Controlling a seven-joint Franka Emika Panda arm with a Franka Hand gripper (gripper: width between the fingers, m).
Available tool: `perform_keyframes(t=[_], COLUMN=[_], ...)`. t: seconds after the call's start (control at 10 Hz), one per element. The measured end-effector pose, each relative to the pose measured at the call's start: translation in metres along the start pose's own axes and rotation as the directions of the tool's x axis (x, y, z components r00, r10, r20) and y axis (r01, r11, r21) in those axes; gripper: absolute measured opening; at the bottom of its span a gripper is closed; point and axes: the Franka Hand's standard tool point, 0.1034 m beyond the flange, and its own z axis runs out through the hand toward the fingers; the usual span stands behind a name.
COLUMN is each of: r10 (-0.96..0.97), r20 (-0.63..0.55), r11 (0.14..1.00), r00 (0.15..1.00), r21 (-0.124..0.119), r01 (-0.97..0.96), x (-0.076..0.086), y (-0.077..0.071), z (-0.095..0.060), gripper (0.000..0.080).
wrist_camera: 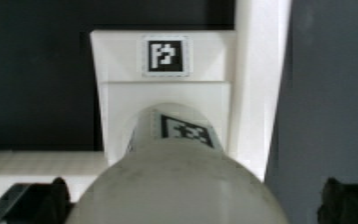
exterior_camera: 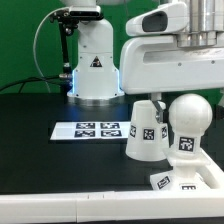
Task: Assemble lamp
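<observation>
**A:** What is the end effector (wrist_camera: 190, 203) doing?

**B:** It's spread open. In the wrist view its two dark fingertips (wrist_camera: 34, 203) sit wide apart with the bulb (wrist_camera: 167, 165) between them. There's a clear dark gap between the bulb and one fingertip. The other is just beside the bulb, and I can't tell if it touches.

**A:** So nothing is gripped?

**B:** Not that I can see. In the exterior view the bulb (exterior_camera: 190, 120) stands upright on the base (exterior_camera: 192, 181) with its round head on top. The arm's white body (exterior_camera: 170, 55) hangs right above it. The fingertips themselves aren't clear from there.

**A:** Where is the base?

**B:** At the near edge of the black surface (exterior_camera: 40, 165), on the exterior view's right. The wrist view shows the base (wrist_camera: 158, 70) beyond the bulb, with one square tag on it.

**A:** And the shade?

**B:** The shade (exterior_camera: 145, 128) stands on the surface just beside the bulb, on the exterior view's left of it, narrow end up, with tags on its side. Further left lies the marker board (exterior_camera: 95, 129), flat, and behind that is the white pedestal (exterior_camera: 95, 65).
</observation>
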Motion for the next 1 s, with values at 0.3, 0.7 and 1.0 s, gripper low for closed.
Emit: perform_keyframes(t=[0.3, 0.7, 1.0], r10=[0.088, 0.601, 0.92], r20=[0.0, -0.046, 0.001], r11=[0.996, 0.799, 0.389], r00=[0.996, 0.798, 0.392], r21=[0.003, 0.024, 0.112], r01=[-0.088, -0.6, -0.914], x=[0.0, 0.0014, 0.0038], y=[-0.0003, -0.0008, 0.0035], z=[0.0, 0.001, 0.0009], gripper=[0.0571, 0.0571, 0.0574])
